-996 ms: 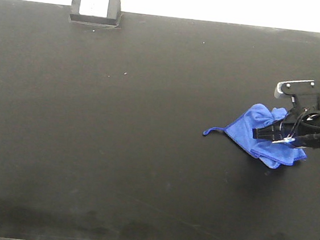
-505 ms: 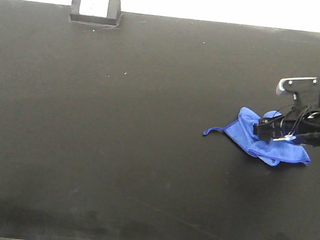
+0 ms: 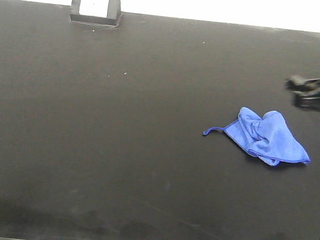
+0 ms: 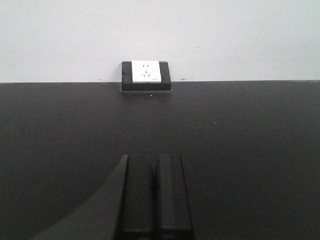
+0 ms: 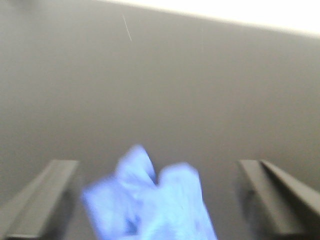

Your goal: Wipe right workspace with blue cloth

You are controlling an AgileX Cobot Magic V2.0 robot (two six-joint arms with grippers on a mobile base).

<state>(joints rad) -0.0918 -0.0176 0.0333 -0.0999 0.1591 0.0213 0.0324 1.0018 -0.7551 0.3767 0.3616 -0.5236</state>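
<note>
Near tabletop right edge, blue cloth crumpled flat, released. Right end effector spread wide, off cloth. Left end effector pressed closed, empty.

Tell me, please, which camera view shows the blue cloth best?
The exterior front-facing view shows it best: the whole blue cloth lies crumpled on the black benchtop, sharp, with its loop tag pointing left. The right wrist view shows only a blurred, cropped part of it between the open jaws. The left wrist view does not show it.
</note>
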